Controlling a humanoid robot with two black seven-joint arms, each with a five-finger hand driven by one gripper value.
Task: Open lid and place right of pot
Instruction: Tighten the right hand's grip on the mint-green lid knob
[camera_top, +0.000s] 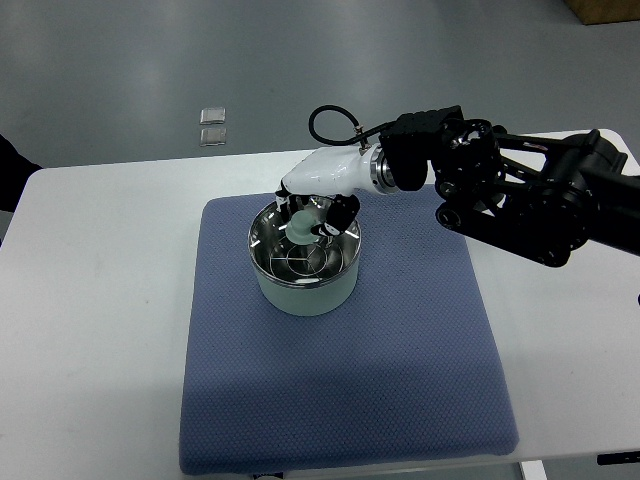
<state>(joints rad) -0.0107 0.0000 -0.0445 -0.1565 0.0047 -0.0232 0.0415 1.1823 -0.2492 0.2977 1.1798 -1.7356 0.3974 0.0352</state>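
Observation:
A pale green pot (303, 290) stands on a blue mat (400, 340) in the middle of the white table. Its glass lid (305, 258) with a steel rim sits flat on top, with a pale green knob (301, 232) at its centre. My right hand (312, 218) comes in from the right edge, white shell and black fingers, and hangs directly over the lid. Its fingers curl around the knob on both sides and appear to touch it. The lid rests level on the pot. My left arm does not show.
The blue mat covers the table's centre, with open mat to the right of the pot (430, 290). My black right forearm (520, 195) crosses the back right of the table. Two small grey squares (212, 126) lie on the floor beyond the table.

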